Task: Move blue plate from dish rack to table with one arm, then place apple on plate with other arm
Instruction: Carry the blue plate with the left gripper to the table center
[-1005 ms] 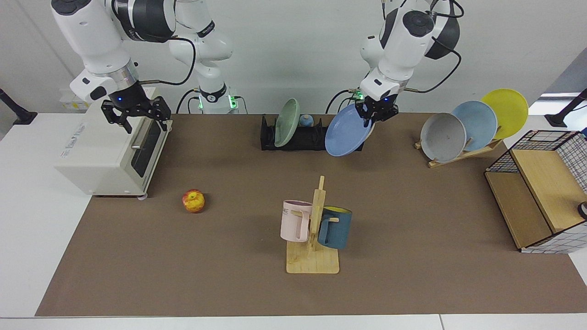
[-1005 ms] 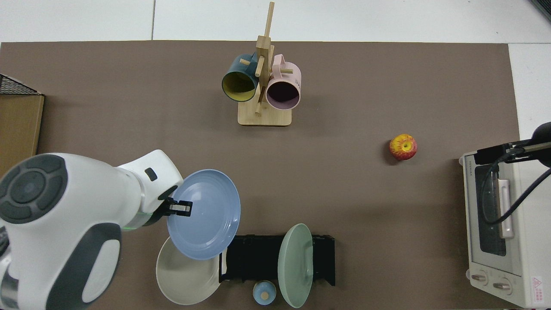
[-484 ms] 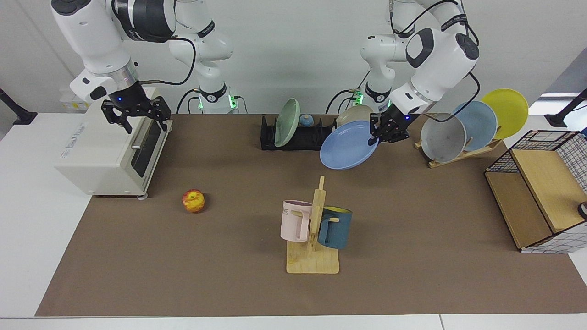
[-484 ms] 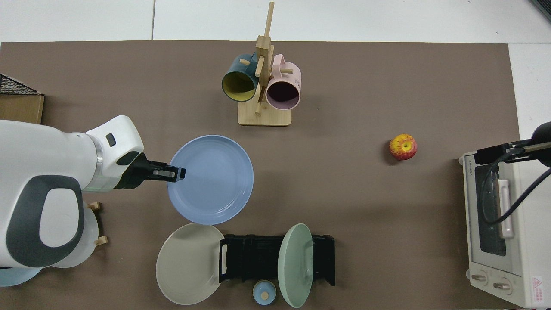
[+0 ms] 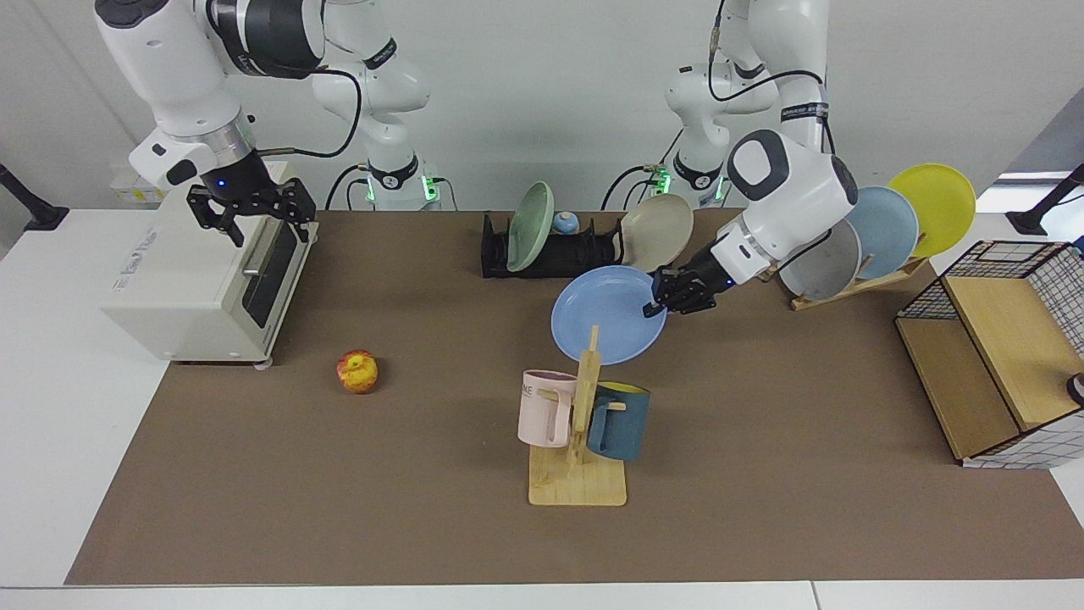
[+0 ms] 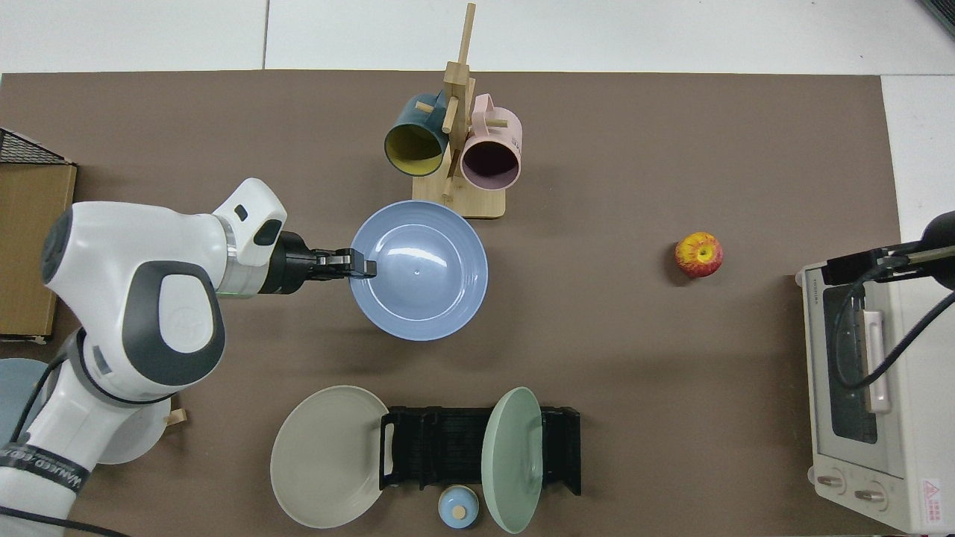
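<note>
My left gripper [image 5: 654, 305] [image 6: 363, 265] is shut on the rim of the blue plate [image 5: 605, 318] [image 6: 419, 270], which hangs face-up over the brown mat of the table [image 5: 762, 407], between the black dish rack [image 5: 555, 250] [image 6: 448, 451] and the wooden mug tree. The apple [image 5: 357, 371] [image 6: 699, 254], red and yellow, sits on the mat near the toaster oven. My right gripper [image 5: 251, 212] waits open above the oven, away from the apple.
A green plate [image 5: 530, 225] stands in the rack and a beige plate [image 5: 656, 231] leans at its end. The mug tree [image 5: 580, 424] holds a pink and a dark blue mug. A wooden stand [image 5: 855, 280] holds several plates; a wire crate [image 5: 991, 347] is beyond it. The toaster oven [image 5: 199, 284] stands near the right arm.
The left arm carried the blue plate away from the dish rack, lowering and levelling it near the mug tree. The right arm and the apple have not moved.
</note>
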Robot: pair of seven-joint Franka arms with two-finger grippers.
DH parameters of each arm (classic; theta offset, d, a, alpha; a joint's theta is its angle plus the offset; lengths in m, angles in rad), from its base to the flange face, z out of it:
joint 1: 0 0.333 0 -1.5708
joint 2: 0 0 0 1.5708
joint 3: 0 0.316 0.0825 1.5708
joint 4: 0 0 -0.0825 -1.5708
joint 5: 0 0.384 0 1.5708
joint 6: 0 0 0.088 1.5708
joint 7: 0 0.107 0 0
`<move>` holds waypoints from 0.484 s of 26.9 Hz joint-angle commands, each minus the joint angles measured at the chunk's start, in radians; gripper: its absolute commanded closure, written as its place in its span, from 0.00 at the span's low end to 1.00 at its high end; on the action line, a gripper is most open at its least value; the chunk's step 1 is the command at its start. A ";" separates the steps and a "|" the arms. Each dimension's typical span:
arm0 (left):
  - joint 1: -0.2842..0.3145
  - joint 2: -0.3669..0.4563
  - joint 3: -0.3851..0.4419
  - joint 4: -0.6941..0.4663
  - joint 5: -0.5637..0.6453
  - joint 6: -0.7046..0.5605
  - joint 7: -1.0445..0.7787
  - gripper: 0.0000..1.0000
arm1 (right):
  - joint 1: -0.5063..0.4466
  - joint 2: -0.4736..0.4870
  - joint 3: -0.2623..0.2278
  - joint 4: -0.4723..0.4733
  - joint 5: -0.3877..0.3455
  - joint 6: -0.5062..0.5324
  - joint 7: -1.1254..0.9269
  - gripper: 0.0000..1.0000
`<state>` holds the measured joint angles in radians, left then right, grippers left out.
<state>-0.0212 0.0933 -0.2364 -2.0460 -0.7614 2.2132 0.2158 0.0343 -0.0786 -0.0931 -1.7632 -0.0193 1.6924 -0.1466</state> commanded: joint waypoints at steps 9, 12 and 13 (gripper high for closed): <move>-0.003 0.097 -0.095 -0.014 -0.010 0.152 -0.053 1.00 | 0.001 -0.020 0.000 -0.022 0.007 0.016 0.015 0.00; -0.003 0.132 -0.129 -0.014 -0.006 0.210 -0.085 1.00 | 0.001 -0.020 0.001 -0.022 0.007 0.016 0.015 0.00; -0.003 0.138 -0.133 -0.014 -0.004 0.226 -0.090 1.00 | 0.002 -0.020 0.000 -0.022 0.007 0.016 0.015 0.00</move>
<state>-0.0220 0.1925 -0.3337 -2.0525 -0.7643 2.3505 0.1665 0.0343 -0.0786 -0.0931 -1.7632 -0.0193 1.6924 -0.1466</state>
